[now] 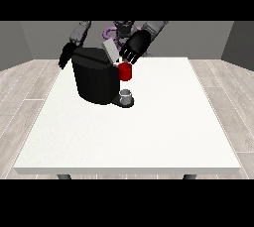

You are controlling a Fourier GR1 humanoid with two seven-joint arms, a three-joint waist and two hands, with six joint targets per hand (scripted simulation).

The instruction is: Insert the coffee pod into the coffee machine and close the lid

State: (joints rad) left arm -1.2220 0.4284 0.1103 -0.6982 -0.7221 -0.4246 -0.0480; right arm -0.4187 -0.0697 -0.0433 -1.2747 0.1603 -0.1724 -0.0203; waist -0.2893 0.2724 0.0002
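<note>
1. Two black hands hover by the black coffee machine on the white tabletop.
2. The hand at the view's right hangs over a red thing at the machine, fingers curled; whether they grasp anything, I cannot tell.
3. The hand at the view's left sits behind the machine, fingers unclear.
4. A grey thing rests on the machine's base.

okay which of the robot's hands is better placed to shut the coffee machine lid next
Probably the robot's own left hand, the hand at the view's right. It hovers just beside the raised lid above the coffee machine. The hand at the view's left hangs behind the machine's far side, away from the lid.
</note>
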